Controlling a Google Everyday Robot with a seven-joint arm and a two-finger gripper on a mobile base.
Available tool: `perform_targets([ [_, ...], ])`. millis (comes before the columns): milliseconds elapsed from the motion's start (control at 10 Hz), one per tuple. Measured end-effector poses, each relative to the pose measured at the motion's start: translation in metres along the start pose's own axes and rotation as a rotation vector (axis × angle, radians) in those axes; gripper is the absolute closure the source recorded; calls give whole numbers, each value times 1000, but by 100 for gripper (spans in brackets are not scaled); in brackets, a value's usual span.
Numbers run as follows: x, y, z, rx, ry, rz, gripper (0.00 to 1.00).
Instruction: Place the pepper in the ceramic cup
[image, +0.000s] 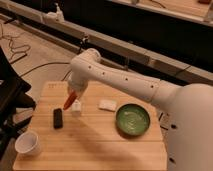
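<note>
The orange-red pepper (70, 101) hangs tilted from my gripper (74, 93), point down and to the left, well above the wooden table (95, 145). The gripper is shut on the pepper's upper end and sits over the table's back left part. The small white ceramic cup (27, 143) stands upright at the table's front left corner, well below and left of the gripper. It looks empty.
A black phone-like slab (58, 118) lies below the pepper's tip. A small white block (76, 107) stands next to the pepper. A flat white piece (107, 105) lies mid-table. A wide green bowl (133, 120) sits at the right. A dark chair (10, 95) stands left of the table.
</note>
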Motion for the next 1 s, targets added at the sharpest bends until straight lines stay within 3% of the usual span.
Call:
perform_targets([
  [200,-22,-35,-4,50,-5,-90,100],
  [400,-62,-63,6,91,-63,-188,100],
  [800,-131,-75,30,117,-188,-321,100],
  [1000,-151,-72,36,113,-229,-356,100],
])
